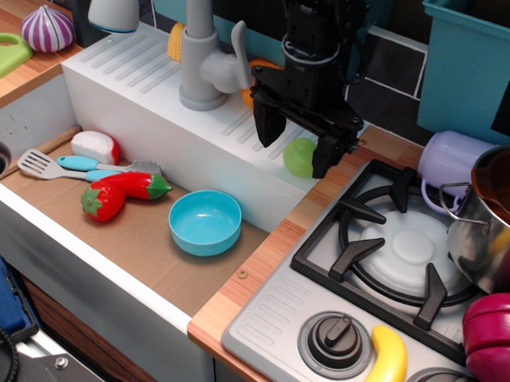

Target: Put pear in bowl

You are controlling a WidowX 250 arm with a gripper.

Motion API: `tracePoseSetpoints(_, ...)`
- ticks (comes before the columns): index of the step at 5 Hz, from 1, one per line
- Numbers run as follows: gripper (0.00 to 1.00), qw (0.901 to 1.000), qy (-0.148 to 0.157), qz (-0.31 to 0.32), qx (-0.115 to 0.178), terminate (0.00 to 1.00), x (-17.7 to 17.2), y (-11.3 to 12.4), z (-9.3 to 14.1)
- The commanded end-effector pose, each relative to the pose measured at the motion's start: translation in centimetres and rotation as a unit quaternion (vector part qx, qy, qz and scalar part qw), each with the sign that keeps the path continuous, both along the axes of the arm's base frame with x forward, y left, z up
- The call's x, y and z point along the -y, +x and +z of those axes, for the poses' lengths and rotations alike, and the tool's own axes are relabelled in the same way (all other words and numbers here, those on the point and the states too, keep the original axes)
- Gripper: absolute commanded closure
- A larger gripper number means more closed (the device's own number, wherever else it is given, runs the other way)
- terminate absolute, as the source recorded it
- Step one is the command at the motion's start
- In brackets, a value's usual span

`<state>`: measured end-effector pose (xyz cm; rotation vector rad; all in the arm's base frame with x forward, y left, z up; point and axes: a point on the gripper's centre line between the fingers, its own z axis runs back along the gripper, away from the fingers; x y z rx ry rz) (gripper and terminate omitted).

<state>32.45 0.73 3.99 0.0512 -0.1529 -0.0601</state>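
I see my black gripper lowered over the white ribbed drainboard, jaws spread wide and holding nothing. The light-green pear sits between the fingers, nearer the right one, on the drainboard's corner. The cyan bowl rests below in the sink, near a red strawberry.

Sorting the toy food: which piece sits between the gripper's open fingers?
The light-green pear on the white drainboard; strawberry and banana lie elsewhere.

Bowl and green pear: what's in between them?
Only the white ribbed drainboard edge and bare sink floor separate the pear and bowl, in the only view.
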Motion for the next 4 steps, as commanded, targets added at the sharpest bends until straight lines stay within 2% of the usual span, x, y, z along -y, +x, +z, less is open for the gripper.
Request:
tracePoseSetpoints(1,0.00,0.9990,-0.003,-0.012,0.043,0.00,-0.4,2.1,0.2)
tracePoseSetpoints(2,0.00,0.9985,-0.008,-0.016,0.052,0.00,-0.5,2.7,-0.6)
tracePoseSetpoints(3,1.00,0.9984,-0.013,-0.006,0.055,0.00,-0.6,3.1,-0.9)
tracePoseSetpoints(4,1.00,0.9986,-0.009,-0.010,0.052,0.00,-0.8,3.3,-1.0)
